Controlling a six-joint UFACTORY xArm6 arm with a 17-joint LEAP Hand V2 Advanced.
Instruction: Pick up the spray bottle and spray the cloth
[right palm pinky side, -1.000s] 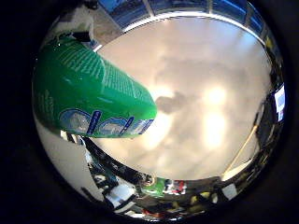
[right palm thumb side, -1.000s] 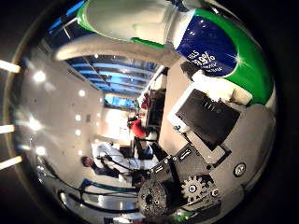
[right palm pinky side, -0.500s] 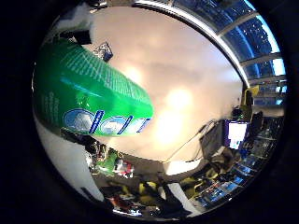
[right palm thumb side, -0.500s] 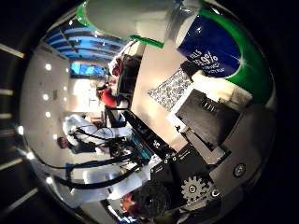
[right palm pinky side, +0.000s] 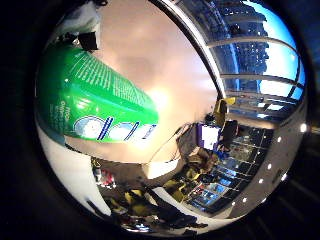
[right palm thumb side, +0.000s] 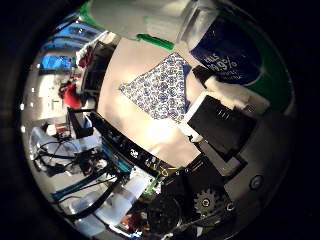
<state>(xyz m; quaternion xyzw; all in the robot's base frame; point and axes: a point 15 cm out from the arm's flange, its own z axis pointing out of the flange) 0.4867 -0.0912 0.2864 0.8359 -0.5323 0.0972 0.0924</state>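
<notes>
Spray bottle (right palm pinky side: 90, 107), green with a white and blue label, sits close against the palm, held by the hand (right palm thumb side: 225, 135), whose fingers wrap round it. Compared with half a second ago, the blue-and-white patterned cloth (right palm thumb side: 160, 87) has come fully into sight, lying flat on the pale worktop (right palm thumb side: 130, 125) beneath the bottle.

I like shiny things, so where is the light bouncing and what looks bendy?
Little finger side palm view: a bright glare patch on the table beside the green spray bottle; window frames curve. Thumb side palm view: glare on the table below the patterned cloth; edges bend round.
</notes>
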